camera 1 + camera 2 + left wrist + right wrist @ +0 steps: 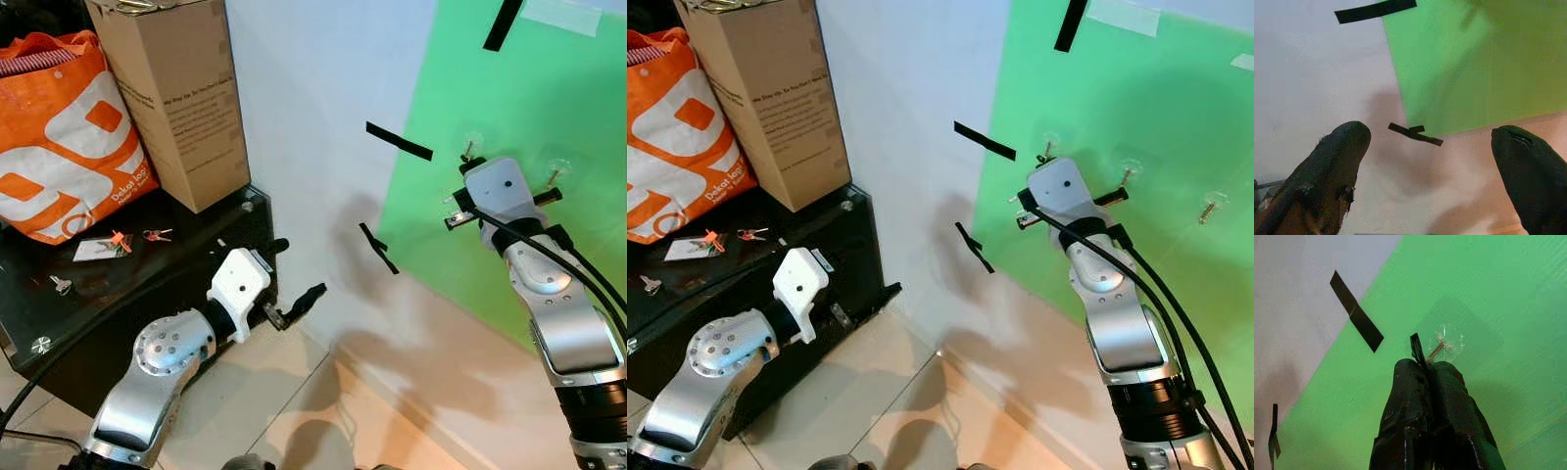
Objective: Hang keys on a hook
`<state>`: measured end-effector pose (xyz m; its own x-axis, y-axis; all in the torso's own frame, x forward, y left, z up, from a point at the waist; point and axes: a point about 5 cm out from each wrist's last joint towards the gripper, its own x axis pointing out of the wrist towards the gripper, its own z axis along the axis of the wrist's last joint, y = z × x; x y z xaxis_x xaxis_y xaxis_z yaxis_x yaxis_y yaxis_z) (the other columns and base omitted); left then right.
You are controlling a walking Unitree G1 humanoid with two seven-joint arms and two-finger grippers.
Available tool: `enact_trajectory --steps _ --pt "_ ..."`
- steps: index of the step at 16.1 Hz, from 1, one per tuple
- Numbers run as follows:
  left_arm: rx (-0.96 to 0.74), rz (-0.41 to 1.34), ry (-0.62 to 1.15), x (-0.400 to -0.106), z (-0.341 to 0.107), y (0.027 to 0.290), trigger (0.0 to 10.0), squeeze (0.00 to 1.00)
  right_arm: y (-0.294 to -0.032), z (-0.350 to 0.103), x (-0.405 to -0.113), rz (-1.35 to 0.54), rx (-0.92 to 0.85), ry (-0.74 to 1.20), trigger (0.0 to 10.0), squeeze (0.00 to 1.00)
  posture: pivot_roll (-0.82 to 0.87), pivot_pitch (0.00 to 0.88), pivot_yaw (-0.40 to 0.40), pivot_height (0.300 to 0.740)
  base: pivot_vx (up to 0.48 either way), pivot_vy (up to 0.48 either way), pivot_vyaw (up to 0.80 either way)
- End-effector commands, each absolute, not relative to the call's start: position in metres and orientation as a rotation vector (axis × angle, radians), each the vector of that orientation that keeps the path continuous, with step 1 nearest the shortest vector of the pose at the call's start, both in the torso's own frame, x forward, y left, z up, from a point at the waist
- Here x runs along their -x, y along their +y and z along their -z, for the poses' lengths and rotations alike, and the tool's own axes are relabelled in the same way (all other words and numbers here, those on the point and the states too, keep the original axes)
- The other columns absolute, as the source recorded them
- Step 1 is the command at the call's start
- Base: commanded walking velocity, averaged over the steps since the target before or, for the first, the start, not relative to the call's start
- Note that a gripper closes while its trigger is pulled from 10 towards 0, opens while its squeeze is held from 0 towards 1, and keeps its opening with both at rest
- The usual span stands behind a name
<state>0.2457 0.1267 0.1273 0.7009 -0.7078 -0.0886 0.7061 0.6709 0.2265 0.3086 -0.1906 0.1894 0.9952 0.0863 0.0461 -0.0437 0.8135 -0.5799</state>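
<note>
Progress: we hold our right hand (1427, 363) closed on a thin dark key piece (1416, 348), touching the clear suction hook (1442, 345) on the far green wall panel (549, 88); hanging unconfirmed. Left hand (1430, 161) is open, empty.

I have the right arm (563, 323) stretched up and forward, wrist bent, and the right claw (1425, 369) has its two black fingers pressed together at the tips with something thin and dark pinched between them. My left arm (157, 382) sits low and bent at the elbow, reaching forward, and the left claw (1435, 161) has its fingers (1334, 171) spread wide apart, holding nothing.
</note>
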Motion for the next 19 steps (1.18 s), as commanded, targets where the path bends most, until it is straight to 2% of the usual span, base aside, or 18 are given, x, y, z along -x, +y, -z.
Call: enact_trajectory --steps 1,3,7,9,13,19 --pt "-0.266 0.808 -0.025 -0.242 -0.131 0.121 10.0 0.00 -0.196 -0.185 -0.308 -0.060 0.631 -0.035 10.0 0.00 -0.01 0.000 -0.031 0.740 0.000 0.000 0.00" --pt "-0.267 0.813 -0.040 -0.240 -0.136 0.117 10.0 0.00 -0.198 -0.185 -0.306 -0.042 0.622 -0.036 10.0 0.00 -0.01 0.000 -0.031 0.740 0.000 0.000 0.00" --pt "-0.270 0.820 -0.060 -0.238 -0.147 0.117 10.0 0.00 -0.198 -0.194 -0.308 -0.037 0.463 -0.095 10.0 0.00 -0.01 0.000 -0.029 0.740 0.000 0.000 0.00" --pt "-0.271 0.818 -0.063 -0.239 -0.150 0.117 10.0 0.00 -0.184 -0.198 -0.312 -0.139 0.390 -0.127 10.0 0.00 -0.01 0.000 -0.031 0.740 0.000 0.000 0.00" --pt "-0.272 0.809 -0.063 -0.239 -0.157 0.115 10.0 0.00 -0.181 -0.201 -0.322 -0.105 0.463 -0.133 10.0 0.00 -0.01 0.000 -0.041 0.740 0.000 0.000 0.00" --pt "-0.268 0.796 -0.046 -0.246 -0.153 0.112 10.0 0.00 -0.193 -0.200 -0.326 -0.053 0.567 -0.105 10.0 0.00 -0.01 0.000 -0.047 0.740 0.000 0.000 0.00"
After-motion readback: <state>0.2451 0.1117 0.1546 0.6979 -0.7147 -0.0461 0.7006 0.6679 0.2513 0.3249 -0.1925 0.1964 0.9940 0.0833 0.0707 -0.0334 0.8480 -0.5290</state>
